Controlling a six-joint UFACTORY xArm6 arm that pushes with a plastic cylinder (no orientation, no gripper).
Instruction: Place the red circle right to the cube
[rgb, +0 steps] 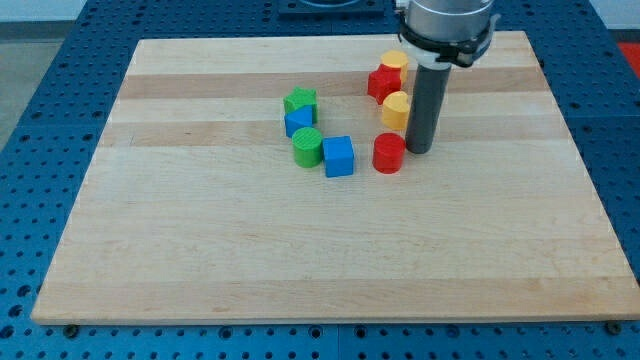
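The red circle (388, 153), a short red cylinder, stands on the wooden board (300, 260) just right of the blue cube (338, 156), with a small gap between them. My tip (419, 150) rests on the board right beside the red circle, at its right side, touching or nearly touching it. The rod rises straight up from there to the arm at the view's top.
A green cylinder (307, 146) sits left of the blue cube. Above it are a blue block (298, 121) and a green star-like block (300, 101). Left of the rod are a yellow block (396, 108), a red block (383, 82) and another yellow block (395, 62).
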